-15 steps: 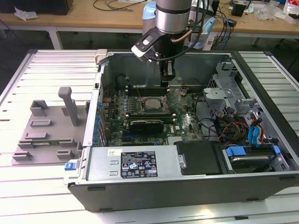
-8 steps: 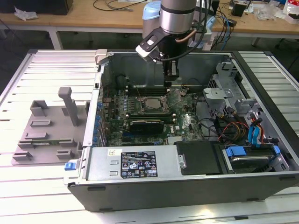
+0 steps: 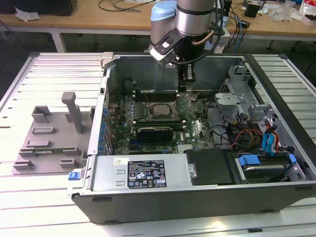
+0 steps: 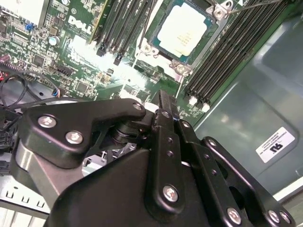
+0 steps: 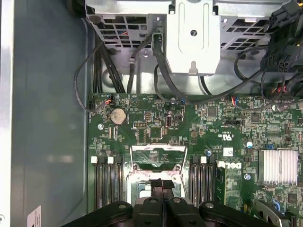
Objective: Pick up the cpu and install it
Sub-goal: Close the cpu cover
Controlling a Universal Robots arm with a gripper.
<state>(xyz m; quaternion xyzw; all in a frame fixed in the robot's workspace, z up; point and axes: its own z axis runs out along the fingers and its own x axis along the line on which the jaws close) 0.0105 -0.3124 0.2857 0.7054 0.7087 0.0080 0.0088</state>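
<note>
Second wrist view: faintly printed cpu (image 4: 182, 33) in socket (image 4: 152, 47), fingers (image 4: 165, 109) pressed together, white printed label (image 4: 276, 144) on case wall (image 4: 246, 109).

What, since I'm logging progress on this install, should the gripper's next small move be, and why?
Probably move to the raised end of the socket's open load plate, to close it over the cpu. The cpu already lies flat in its socket, and the gripper hangs shut and empty close by.

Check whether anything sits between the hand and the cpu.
The socket's open load plate does. In the second wrist view the cpu lies uncovered on the motherboard, with that open plate between it and the hand.
</note>
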